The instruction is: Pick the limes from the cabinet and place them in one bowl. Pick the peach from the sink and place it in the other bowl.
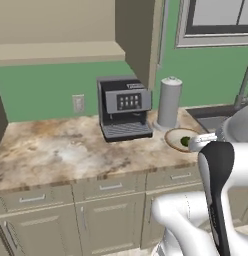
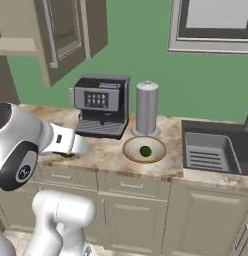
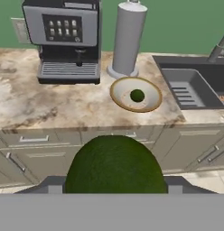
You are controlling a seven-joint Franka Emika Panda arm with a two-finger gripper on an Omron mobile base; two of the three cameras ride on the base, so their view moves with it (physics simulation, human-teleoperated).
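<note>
Grasping one lime (image 3: 114, 164) between its tips, the gripper (image 3: 113, 187) hangs off the front edge of the surface (image 3: 64, 106), out over the drawer fronts (image 3: 37, 140). The other lime (image 3: 137, 95) lies inside the shallow tan-rimmed bowl (image 3: 119, 100), which stands near that front edge, ahead of the gripper and slightly right. Bare marble lies left of the bowl; the coffee machine (image 3: 64, 40) and grey canister (image 3: 126, 38) stand behind it, the sink (image 3: 195, 90) to its right.
</note>
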